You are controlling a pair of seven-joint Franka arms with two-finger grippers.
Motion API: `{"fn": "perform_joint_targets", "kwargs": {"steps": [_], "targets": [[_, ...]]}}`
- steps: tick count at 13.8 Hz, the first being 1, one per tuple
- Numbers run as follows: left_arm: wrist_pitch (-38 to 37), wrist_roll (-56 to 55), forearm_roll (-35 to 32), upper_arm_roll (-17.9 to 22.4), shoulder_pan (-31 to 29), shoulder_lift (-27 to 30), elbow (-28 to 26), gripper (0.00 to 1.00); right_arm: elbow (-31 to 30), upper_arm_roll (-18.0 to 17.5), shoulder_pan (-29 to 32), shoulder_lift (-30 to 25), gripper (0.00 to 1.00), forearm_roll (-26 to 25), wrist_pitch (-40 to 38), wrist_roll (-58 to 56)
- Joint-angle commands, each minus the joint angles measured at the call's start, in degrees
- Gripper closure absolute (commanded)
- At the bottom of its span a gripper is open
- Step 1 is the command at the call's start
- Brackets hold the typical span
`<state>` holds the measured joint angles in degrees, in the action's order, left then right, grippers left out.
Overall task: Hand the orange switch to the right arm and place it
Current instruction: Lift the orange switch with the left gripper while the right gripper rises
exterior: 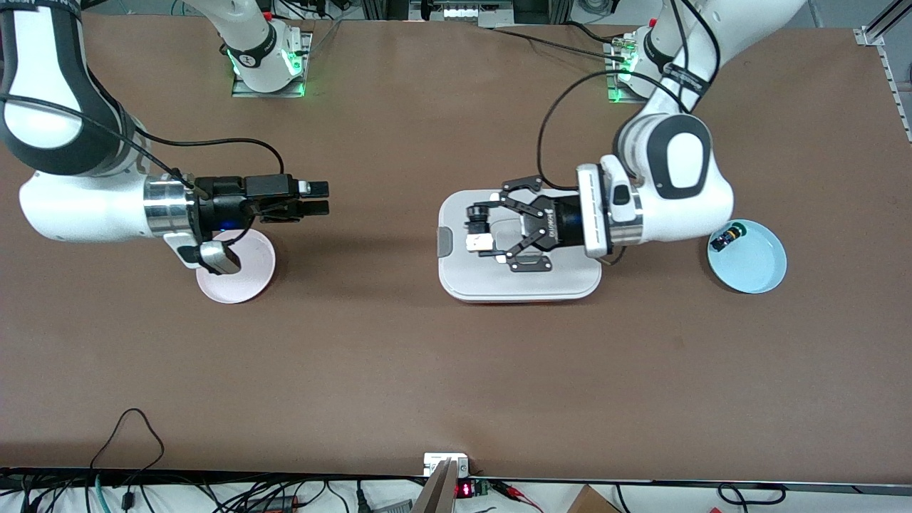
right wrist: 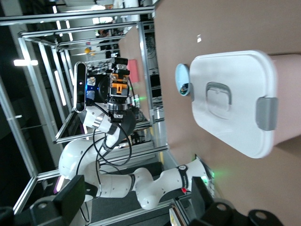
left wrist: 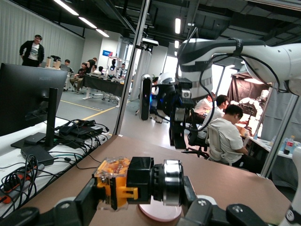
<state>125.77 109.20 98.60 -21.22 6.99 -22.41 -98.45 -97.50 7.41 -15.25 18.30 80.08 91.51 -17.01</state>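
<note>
The orange switch [exterior: 476, 217] is a small black part with an orange body. My left gripper [exterior: 479, 231] is shut on it and holds it in the air over the white lidded box [exterior: 520, 281]. In the left wrist view the switch [left wrist: 134, 181] lies crosswise between the fingers. My right gripper [exterior: 319, 198] is open and empty, in the air beside the pink plate [exterior: 249, 274], pointing toward the left gripper with a wide gap between them. The right wrist view shows its own fingers [right wrist: 70, 197] spread apart, with the held switch [right wrist: 117, 87] farther off.
A light blue plate [exterior: 755, 267] at the left arm's end of the table holds a small dark cylinder with a green end [exterior: 728, 235]. The pink plate lies partly under the right arm's wrist. Cables run along the table edge nearest the front camera.
</note>
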Motion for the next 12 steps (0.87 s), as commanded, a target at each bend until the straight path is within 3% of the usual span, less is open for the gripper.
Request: {"fn": "perform_joint_targets", "kwargs": {"steps": [1,3,12], "targets": [[7.18,-0.39,4.66,-1.01,4.16,-0.35,2.37,1.00,-0.23,-0.55,-0.48,2.09,0.00,6.30,-1.24,-4.52],[12.29,-0.57,6.25,-1.98,6.53,-1.66,4.75,1.00,-0.23,-0.64,-1.62,3.32,0.00,11.05,-1.16,-4.53],[13.89,-0.66,7.66,-1.99,9.35,-3.42,7.13,1.00,0.21,-0.91,-5.57,7.36,0.00,22.92,-0.45,0.57]]}}
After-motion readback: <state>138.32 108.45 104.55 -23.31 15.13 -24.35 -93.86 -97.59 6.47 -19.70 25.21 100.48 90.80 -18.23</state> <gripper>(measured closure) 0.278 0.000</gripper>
